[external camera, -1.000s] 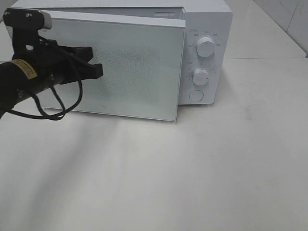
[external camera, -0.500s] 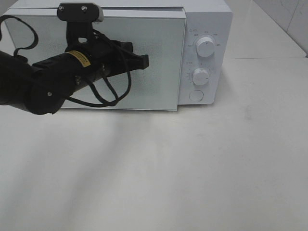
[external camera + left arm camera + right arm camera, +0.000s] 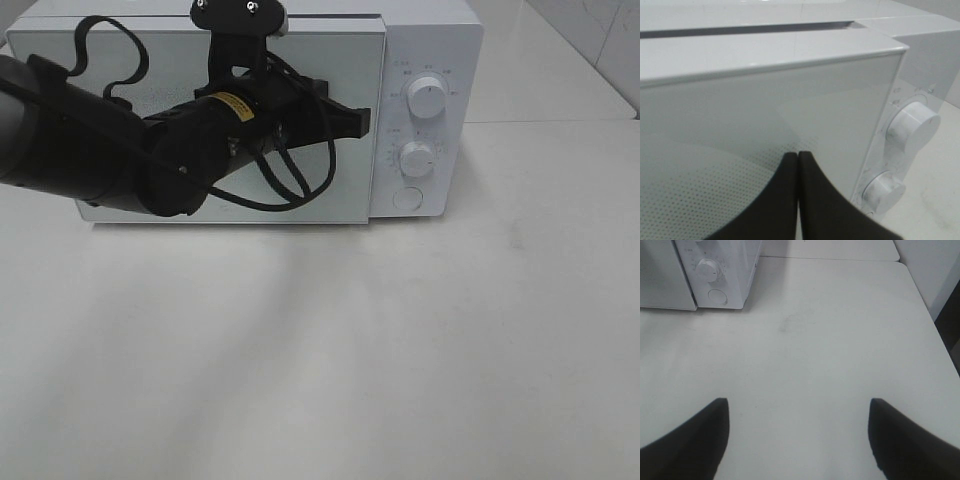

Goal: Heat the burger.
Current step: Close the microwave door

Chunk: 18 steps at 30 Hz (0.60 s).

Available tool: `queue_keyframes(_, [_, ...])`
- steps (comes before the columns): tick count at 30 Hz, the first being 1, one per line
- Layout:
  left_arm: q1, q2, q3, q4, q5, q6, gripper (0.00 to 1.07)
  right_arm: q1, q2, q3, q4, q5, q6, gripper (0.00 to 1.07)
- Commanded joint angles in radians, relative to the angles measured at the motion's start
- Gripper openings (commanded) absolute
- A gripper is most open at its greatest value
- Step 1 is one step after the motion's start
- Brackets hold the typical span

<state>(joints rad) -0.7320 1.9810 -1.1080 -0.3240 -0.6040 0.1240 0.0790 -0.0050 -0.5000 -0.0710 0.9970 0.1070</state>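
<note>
The burger is out of view. A white microwave point(image 3: 430, 40) stands at the back of the table. Its glass door point(image 3: 345, 70) lies nearly flush with the front, and a thin dark gap shows along its top edge. My left gripper point(image 3: 362, 120) is shut, its tips at the door's right part near the control panel. In the left wrist view its closed fingertips point(image 3: 798, 155) sit right against the dotted door glass point(image 3: 765, 110). My right gripper point(image 3: 798, 402) hangs open over bare table to the right of the microwave, holding nothing.
The control panel carries two round knobs point(image 3: 428, 97) point(image 3: 416, 158) and a round button point(image 3: 407, 198). The white table point(image 3: 400, 350) stretches in front of the microwave. A dark edge region point(image 3: 950, 325) shows past the table's right side in the right wrist view.
My left arm has swept from the door's left side to its right, and the door has swung from ajar to almost flush. The right gripper stays as it was.
</note>
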Motion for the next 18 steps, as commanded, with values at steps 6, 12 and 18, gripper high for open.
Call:
queue_keyframes(6, [0.036,0.029,-0.055,-0.042,-0.057,0.041,0.00,-0.004,-0.027,0.004,-0.002,-0.003,-0.009,0.75])
queue_keyframes(12, [0.081,0.034,-0.080,-0.038,-0.063,0.012,0.00,-0.004,-0.027,0.004,-0.002,-0.003,-0.009,0.75])
queue_keyframes(18, [0.064,0.016,-0.081,0.013,0.023,0.020,0.00,-0.004,-0.027,0.004,-0.002,-0.003,-0.009,0.75])
